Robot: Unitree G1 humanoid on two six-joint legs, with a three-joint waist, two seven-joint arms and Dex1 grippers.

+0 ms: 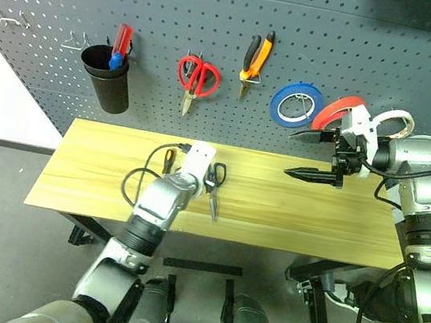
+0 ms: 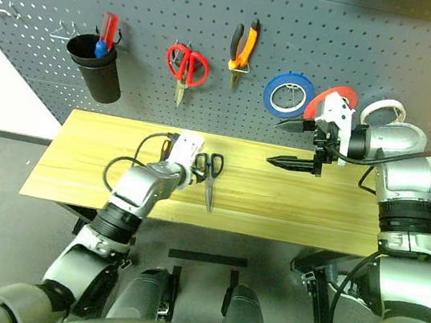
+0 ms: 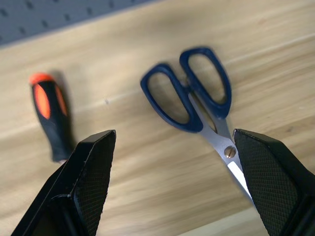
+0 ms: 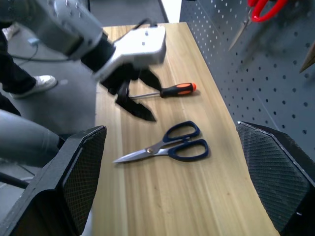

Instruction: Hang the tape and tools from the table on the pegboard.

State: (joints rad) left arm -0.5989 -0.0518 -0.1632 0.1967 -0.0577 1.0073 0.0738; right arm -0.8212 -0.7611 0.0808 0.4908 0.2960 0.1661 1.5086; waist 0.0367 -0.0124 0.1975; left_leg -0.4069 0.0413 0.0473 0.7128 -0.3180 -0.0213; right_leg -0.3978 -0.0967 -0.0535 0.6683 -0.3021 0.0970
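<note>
So the left gripper (image 4: 132, 96) is hanging just above the surface (image 1: 289, 213) with its jaws spread wide and nothing in them, lined up between the screwdriver (image 3: 51, 115) and the scissors (image 3: 197, 96). From the wrist view the scissors sit closer to one pad, so my guess is they're the next pick, though it could go for either.

The right gripper (image 1: 314, 153) is up off the surface near the pegboard (image 1: 233, 42), jaws fully apart and empty too. It's right next to the white tape (image 1: 393, 123), which already hangs there beside the red-orange roll (image 1: 338, 111) and the blue roll (image 1: 296, 104). The orange-and-black pliers (image 1: 255, 60) are on a hook as well, next to the red-handled scissors (image 1: 197, 79). Looks to me like the right arm is just parked out of the way.

The scissors: dark handles that read navy up close, two oval loops, shiny blades shut, lying flat with the loops toward the pegboard. The screwdriver has a chunky black grip with orange inserts and lies flat just beside them, not touching.
</note>
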